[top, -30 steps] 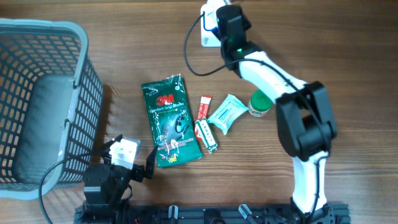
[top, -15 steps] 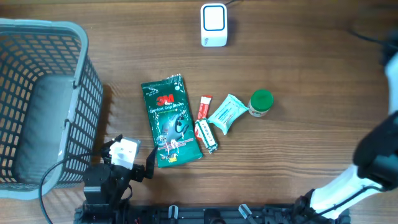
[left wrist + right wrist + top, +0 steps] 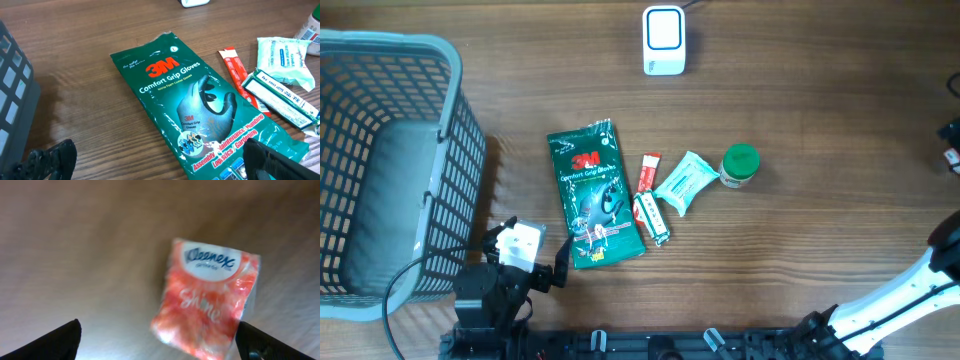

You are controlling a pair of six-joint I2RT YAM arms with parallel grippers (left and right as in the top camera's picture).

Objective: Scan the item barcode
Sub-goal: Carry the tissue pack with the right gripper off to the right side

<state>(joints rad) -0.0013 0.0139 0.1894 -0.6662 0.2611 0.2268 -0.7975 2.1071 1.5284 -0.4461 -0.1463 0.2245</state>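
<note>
1. The right pincer [image 3: 157,339] is spread wide, both dark fingertips at the lower corners of its wrist view, pinching nothing.
2. The orange Kleenex tissue pack [image 3: 207,305] shows below that pincer against the wooden surface [image 3: 75,240], closer to the right-hand fingertip and touching neither. The view is blurred, so we cannot tell whether it rests flat.
3. The left pincer [image 3: 157,160] is also spread, hanging beside the lower end of the green 3M glove pack [image 3: 195,100].
4. Beside the glove pack lie a red stick sachet [image 3: 235,67], a white-green box [image 3: 282,97] and a teal wipes pack [image 3: 282,55], with a green-lidded jar [image 3: 739,165] just beyond.
5. The white scanner [image 3: 663,40] stands at the far edge, well apart from these; the grey basket [image 3: 380,60] sits on the left.
</note>
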